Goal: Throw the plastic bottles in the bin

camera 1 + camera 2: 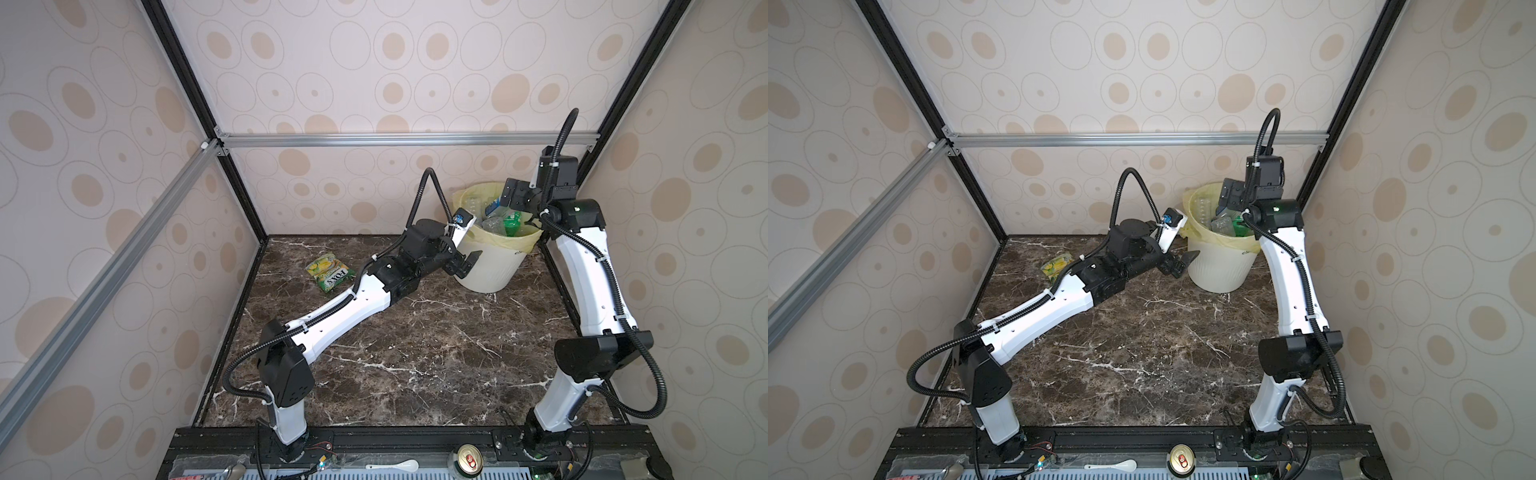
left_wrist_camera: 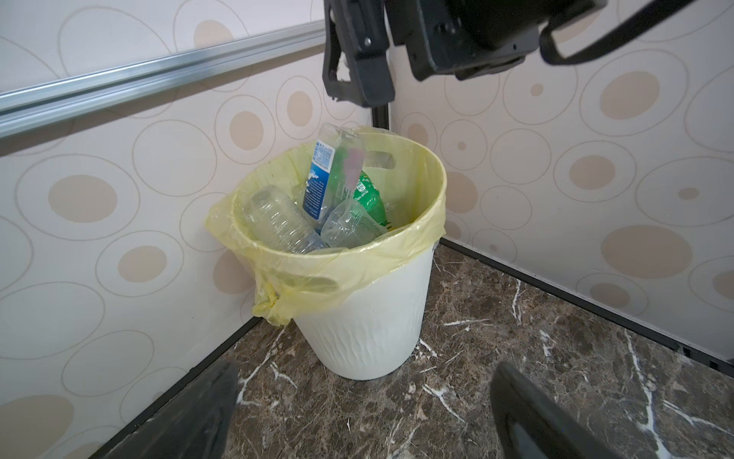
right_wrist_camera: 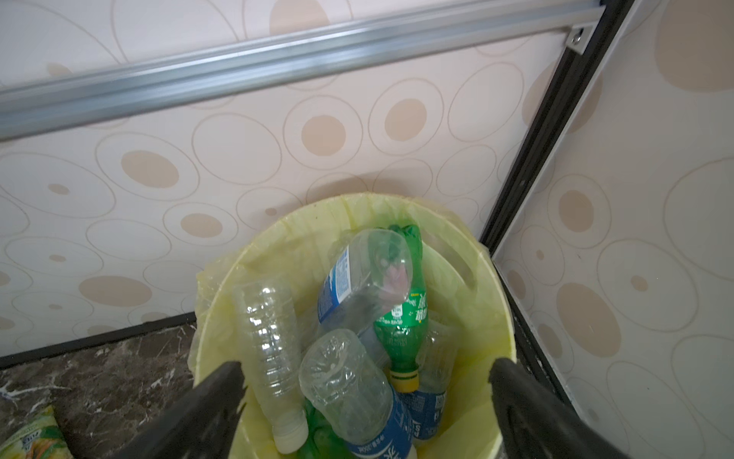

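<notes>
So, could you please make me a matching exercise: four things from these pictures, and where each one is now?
1. plastic bottles
2. snack packet
3. right gripper
4. drink can

A. open, above the bin
B. beyond the front edge of the table
C. inside the bin
D. lying flat on the table

Pairs: 1-C, 2-D, 3-A, 4-B

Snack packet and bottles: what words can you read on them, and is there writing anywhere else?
"FOXS": on the snack packet, upside down in a top view.
Blue-labelled bottle: small print, too blurred to read.
Green bottle: white characters, too blurred to read.
Bin: dark print at the bag's edge, too small to read.
</notes>
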### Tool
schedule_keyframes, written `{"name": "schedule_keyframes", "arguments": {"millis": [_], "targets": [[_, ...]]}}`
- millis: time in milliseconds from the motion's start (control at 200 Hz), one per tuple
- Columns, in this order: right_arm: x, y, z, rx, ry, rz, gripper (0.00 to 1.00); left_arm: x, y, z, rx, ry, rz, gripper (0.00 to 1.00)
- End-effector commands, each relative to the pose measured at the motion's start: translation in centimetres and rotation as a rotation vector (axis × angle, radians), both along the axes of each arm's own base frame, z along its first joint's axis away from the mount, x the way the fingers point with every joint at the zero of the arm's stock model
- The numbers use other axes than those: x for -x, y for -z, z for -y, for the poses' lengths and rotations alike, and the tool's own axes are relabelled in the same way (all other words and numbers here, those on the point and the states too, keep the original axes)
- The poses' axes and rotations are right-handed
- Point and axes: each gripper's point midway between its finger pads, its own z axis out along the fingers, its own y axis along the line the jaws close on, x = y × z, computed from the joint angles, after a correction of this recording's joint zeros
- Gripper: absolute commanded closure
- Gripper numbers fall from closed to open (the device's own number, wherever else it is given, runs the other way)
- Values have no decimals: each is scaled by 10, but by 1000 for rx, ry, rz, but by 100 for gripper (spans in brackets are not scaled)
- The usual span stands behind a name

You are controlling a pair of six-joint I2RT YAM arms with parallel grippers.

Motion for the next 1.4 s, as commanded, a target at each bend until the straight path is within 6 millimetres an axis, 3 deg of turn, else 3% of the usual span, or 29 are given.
{"name": "schedule_keyframes", "arguments": {"millis": [0,210,340,445,595,770,940,1040,1155,1391], "targets": [[19,-14,-3,-37,-19,38,0,4,-40,-23,93,-36,53,1],[47,7,-15,-45,-95,21,0,-3,-41,-79,105,-174,52,1],[69,30,-21,-18,-122,12,0,-12,-34,-138,116,-317,36,1],[87,55,-17,12,-113,-10,0,-20,-16,-190,117,-432,9,1],[109,95,-16,18,-118,-53,0,-17,2,-254,117,-577,12,1],[128,140,-7,20,-71,-97,0,-8,36,-323,99,-779,34,1],[138,189,12,87,18,-114,0,9,84,-413,76,-1076,58,1],[141,205,20,138,41,-93,0,25,108,-455,91,-1247,107,1],[144,225,26,185,53,-85,0,23,139,-477,83,-1314,89,1],[149,260,35,243,89,-109,0,-4,210,-489,99,-1319,-18,1]]}}
